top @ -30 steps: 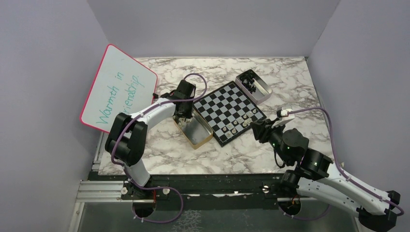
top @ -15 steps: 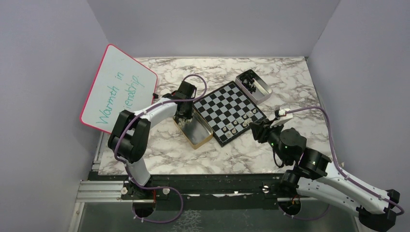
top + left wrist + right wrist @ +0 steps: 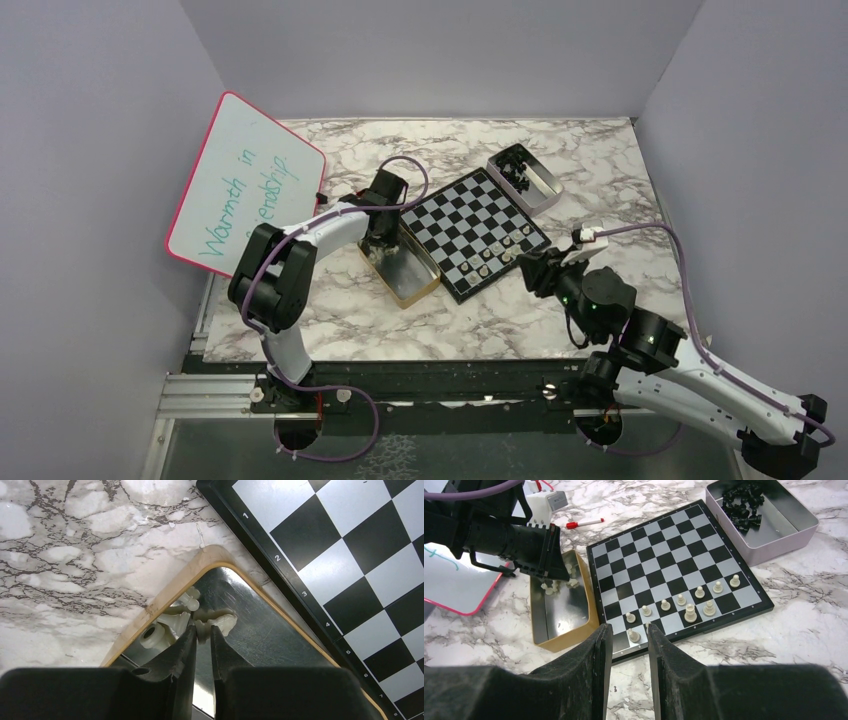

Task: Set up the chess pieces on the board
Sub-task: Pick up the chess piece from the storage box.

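1. The gold tin [image 3: 408, 272] lies along the 8 o'clock edge of the board [image 3: 470, 215]. A few pale pieces [image 3: 217, 622] are heaped in its 10 o'clock corner, and the rest of its floor is bare metal.
2. The pinkish tin [image 3: 541, 187] sits off the board's 1 o'clock corner, right up against it. It holds a pile of black pieces [image 3: 741, 505] at its far end.
3. The board rests aslant on the marble table [image 3: 600, 170]. A row of pale pawns [image 3: 681, 599] and a few taller pale figures stand along its 5 o'clock side.
4. The left claw [image 3: 202, 632] reaches down into the gold tin's corner, its fingers drawn near together with only a slim gap. The end of a toppled pale piece sits right at the tips; whether it is pinched cannot be told.
5. The right claw [image 3: 629, 640] hovers near the board's 3 o'clock corner. Its fingers are partly spread with nothing between them, and the pale pawns stand at its 9 to 12 o'clock.
6. Only the left wrist view shows the rank numbers printed on the board's rim. Only the right wrist view shows a red marker [image 3: 584, 523] lying on the table beyond the gold tin. Only the top view shows more than a bit of the handwriting on the whiteboard [image 3: 245, 185], at the board's 9 o'clock.
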Controlling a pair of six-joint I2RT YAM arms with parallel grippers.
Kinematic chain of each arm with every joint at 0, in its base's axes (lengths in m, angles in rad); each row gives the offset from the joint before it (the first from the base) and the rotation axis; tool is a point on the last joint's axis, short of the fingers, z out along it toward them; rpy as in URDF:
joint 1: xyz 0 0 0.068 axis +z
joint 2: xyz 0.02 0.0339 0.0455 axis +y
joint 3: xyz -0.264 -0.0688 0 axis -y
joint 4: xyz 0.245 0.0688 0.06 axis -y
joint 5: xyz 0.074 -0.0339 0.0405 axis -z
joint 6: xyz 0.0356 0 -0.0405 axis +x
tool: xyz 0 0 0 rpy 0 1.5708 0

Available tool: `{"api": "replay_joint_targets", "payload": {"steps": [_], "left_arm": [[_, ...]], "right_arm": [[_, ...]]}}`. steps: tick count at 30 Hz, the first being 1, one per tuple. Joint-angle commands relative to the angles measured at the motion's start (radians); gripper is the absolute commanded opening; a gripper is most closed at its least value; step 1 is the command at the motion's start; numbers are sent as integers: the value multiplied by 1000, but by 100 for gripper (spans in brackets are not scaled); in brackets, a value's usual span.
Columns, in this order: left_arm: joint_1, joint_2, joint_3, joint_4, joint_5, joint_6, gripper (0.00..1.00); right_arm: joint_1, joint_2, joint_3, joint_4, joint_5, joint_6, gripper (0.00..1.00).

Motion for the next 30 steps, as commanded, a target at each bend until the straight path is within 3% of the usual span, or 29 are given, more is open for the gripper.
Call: {"api": "replay_joint_targets", "payload": {"steps": [1,11,23,30], "left_arm": [[3,0,-20,9,31,-3,14],[3,-54,-32,1,96,-6,2],[5,-182,-70,-7,133,-26,2],[4,-306,-80,15,262,-102,1]], "right_arm": [[-3,7,-7,-14,11,12,36],[-3,27,-17,5,-17,52,36],[-3,95,-43,76,-71,142,36],[-3,186,-46,234,-174,262,36]]}}
